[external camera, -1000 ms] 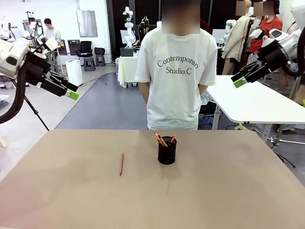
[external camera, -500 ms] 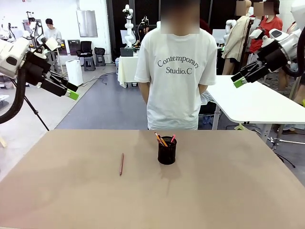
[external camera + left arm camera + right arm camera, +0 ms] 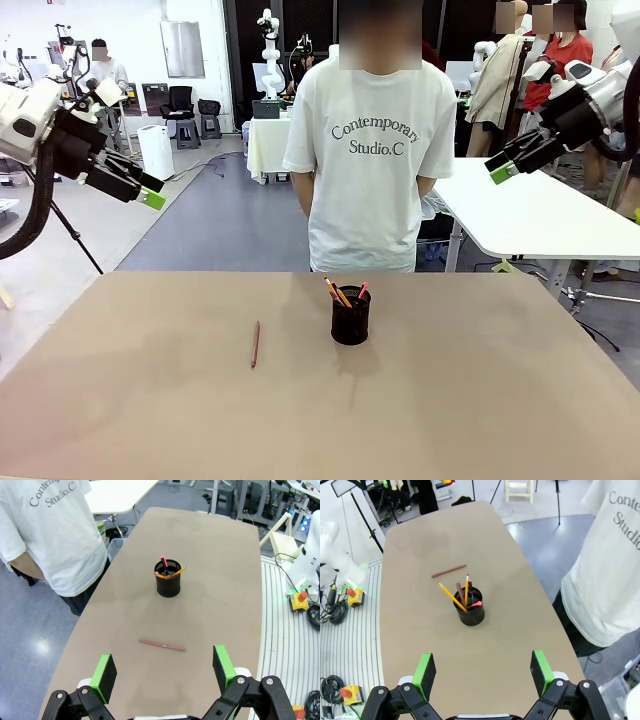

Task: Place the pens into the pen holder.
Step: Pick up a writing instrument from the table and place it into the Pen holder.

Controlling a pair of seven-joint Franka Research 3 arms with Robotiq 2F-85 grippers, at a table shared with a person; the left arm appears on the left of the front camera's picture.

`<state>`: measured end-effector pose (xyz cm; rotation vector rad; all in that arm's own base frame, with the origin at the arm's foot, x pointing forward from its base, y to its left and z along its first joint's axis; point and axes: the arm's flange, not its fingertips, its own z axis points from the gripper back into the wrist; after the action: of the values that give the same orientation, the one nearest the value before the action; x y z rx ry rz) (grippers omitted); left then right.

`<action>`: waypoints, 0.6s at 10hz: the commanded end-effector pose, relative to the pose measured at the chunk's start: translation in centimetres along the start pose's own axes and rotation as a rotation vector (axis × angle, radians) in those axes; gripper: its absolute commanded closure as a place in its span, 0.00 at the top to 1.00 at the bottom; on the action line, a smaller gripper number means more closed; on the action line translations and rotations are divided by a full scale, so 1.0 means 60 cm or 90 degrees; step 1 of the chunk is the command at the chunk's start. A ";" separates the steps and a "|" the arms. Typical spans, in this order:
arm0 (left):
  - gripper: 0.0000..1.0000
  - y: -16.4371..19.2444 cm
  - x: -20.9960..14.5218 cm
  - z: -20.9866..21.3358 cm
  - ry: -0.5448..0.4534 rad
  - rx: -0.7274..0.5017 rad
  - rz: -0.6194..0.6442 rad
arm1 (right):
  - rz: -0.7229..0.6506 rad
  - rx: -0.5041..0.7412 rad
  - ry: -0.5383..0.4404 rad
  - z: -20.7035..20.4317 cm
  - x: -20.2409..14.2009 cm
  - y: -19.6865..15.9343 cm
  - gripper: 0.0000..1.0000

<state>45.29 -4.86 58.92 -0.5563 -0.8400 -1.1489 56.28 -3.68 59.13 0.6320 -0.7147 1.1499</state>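
Observation:
The black mesh pen holder [image 3: 351, 320] stands near the middle of the brown table, also seen as the holder [image 3: 168, 582] and the holder [image 3: 470, 611]. Several pens stick out of it, among them a yellow pencil [image 3: 452, 597] and a dark pen with a pink end [image 3: 163, 563]. A reddish-brown pen [image 3: 255, 344] lies flat on the table to the holder's left, the same pen [image 3: 161, 645] and pen [image 3: 449, 571] in the wrist views. My left gripper [image 3: 152, 193] hangs high at the left, open and empty. My right gripper [image 3: 502, 170] hangs high at the right, open and empty.
A person in a white T-shirt [image 3: 373, 150] stands at the table's far edge with hands behind the back. A white table [image 3: 535, 215] stands behind at the right. The brown table [image 3: 450, 400] has bare surface all around the holder and the lying pen.

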 end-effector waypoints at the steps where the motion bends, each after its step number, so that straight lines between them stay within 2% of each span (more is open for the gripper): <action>1: 1.00 -0.001 0.001 0.000 -0.002 0.002 -0.002 | 0.000 -0.004 0.000 0.003 0.001 0.000 1.00; 5: 1.00 0.000 0.000 0.000 0.000 0.000 0.000 | 0.000 -0.004 0.000 0.003 0.001 0.000 1.00; 6: 1.00 -0.002 0.012 -0.020 0.076 0.025 0.055 | 0.000 -0.004 0.000 0.003 0.001 0.000 1.00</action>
<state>45.41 -5.12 58.73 -0.5352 -0.8076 -1.1272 56.28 -3.68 59.13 0.6320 -0.7146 1.1498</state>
